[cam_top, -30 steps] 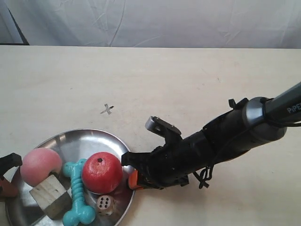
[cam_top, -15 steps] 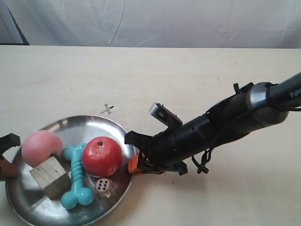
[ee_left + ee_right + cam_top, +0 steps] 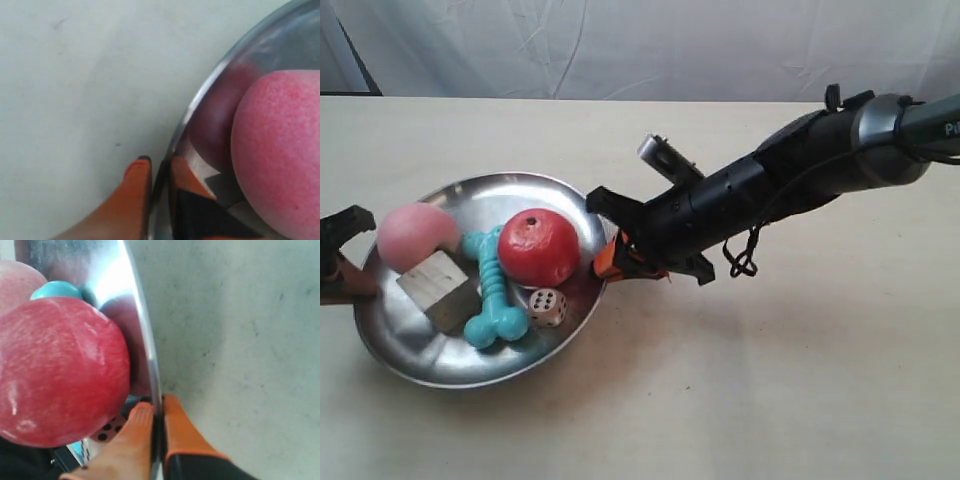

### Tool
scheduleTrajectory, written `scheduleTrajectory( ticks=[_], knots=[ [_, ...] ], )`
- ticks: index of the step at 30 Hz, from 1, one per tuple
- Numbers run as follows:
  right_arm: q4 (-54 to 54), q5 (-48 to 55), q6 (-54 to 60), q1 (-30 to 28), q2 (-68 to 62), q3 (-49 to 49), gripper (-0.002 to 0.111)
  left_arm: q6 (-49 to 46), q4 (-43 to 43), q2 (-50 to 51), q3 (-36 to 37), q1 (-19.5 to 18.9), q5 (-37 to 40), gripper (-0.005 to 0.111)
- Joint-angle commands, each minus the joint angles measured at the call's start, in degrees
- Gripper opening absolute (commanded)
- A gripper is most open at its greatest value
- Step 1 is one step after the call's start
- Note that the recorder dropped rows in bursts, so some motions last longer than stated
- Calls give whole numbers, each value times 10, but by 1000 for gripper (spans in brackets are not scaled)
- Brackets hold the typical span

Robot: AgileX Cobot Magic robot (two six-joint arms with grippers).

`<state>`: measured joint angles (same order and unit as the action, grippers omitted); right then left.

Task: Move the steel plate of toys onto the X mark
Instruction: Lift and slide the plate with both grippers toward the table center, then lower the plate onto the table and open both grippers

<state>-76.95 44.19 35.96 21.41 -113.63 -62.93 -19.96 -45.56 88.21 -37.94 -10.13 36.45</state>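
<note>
The steel plate (image 3: 520,198) hangs between both grippers, with its shadow on the table below. In it lie the red ball (image 3: 540,247), pink ball (image 3: 415,236), teal bone (image 3: 492,290), wooden cube (image 3: 438,288) and die (image 3: 548,306). My right gripper (image 3: 610,258) is shut on the rim beside the red ball; its wrist view shows the gripper (image 3: 157,407) pinching the plate rim (image 3: 135,305), next to the red ball (image 3: 60,370) and die (image 3: 107,430). My left gripper (image 3: 159,167) is shut on the opposite rim (image 3: 210,85), by the pink ball (image 3: 280,150). The X mark is hidden.
The beige table (image 3: 800,380) runs back to a white cloth backdrop (image 3: 650,45). The right arm's black body (image 3: 770,190) stretches from the plate toward the exterior view's upper right. A dark edge (image 3: 355,65) shows at the far left corner.
Both grippers have carried the plate away from the table's near edge and toward the backdrop. It now covers the spot where the X mark showed. The toys shifted slightly inside it.
</note>
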Motion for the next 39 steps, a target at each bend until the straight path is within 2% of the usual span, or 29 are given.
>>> scheduleTrajectory(
  ticks=[1,3,6,10,14,21,23,27,29,33,39],
  knots=[
    [19,80,-39,-25,-18,-65,-1,20,-84,57,-69,61,6,0],
    [61,83,-77,-28,-44,-114,-1,21,-94,111,-120,75,6,0],
    [69,92,-92,-28,-86,-176,-1,20,-88,176,-186,97,8,0],
    [84,93,-129,-37,-160,-235,-1,-3,-81,243,-239,108,-17,0],
    [85,94,-138,-43,-203,-253,-1,-23,-63,284,-257,126,-22,0],
    [85,80,-138,-43,-208,-253,0,-33,-68,294,-257,127,-28,0],
    [85,75,-138,-43,-208,-253,10,-46,-67,293,-257,127,-29,0],
    [85,74,-138,-43,-208,-253,41,-59,-66,293,-257,126,-22,10],
    [85,81,-138,-43,-208,-253,48,-59,-65,293,-257,126,-19,16],
    [96,84,-138,-43,-208,-253,44,-59,-59,293,-257,125,-18,24],
    [120,103,-140,-43,-208,-253,41,-57,-39,290,-257,125,-1,25]
  ],
)
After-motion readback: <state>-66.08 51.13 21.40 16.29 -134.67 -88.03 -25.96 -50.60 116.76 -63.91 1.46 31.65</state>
